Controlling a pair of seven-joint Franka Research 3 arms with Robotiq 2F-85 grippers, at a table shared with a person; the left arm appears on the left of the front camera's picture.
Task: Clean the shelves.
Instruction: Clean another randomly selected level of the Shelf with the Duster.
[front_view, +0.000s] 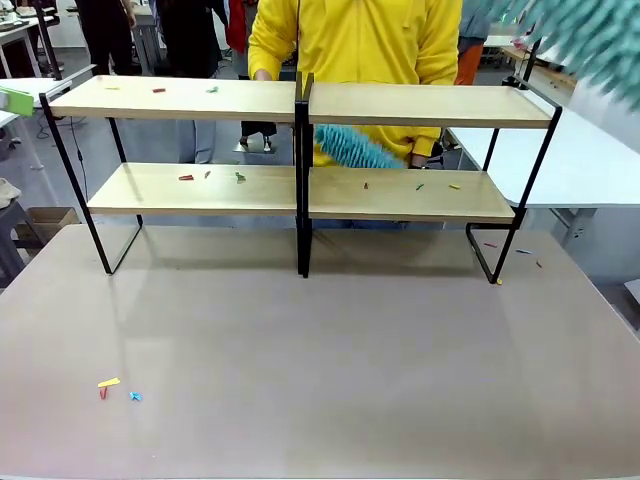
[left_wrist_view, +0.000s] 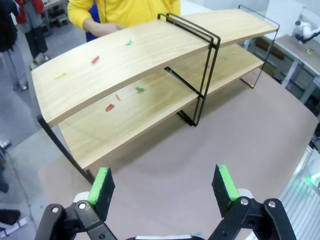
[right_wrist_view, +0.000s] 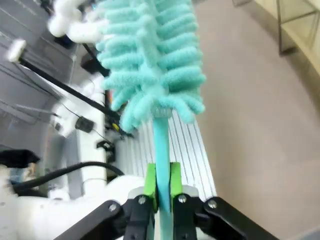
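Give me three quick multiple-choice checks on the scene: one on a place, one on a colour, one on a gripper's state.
1. Where is the person's duster?
A) on the upper left board
B) just above the lower right board
C) down on the table

2. What colour is the duster in the right gripper?
A) teal
B) orange
C) black

3. How is the left gripper?
A) shut on a scrap
B) shut on a cloth
C) open, holding nothing

Answers:
1 B: in the front view its head sits between the two right boards of the shelves.
2 A: a teal handle and fronds rise from the clamped jaws.
3 C: its fingers stand wide apart with nothing between them.
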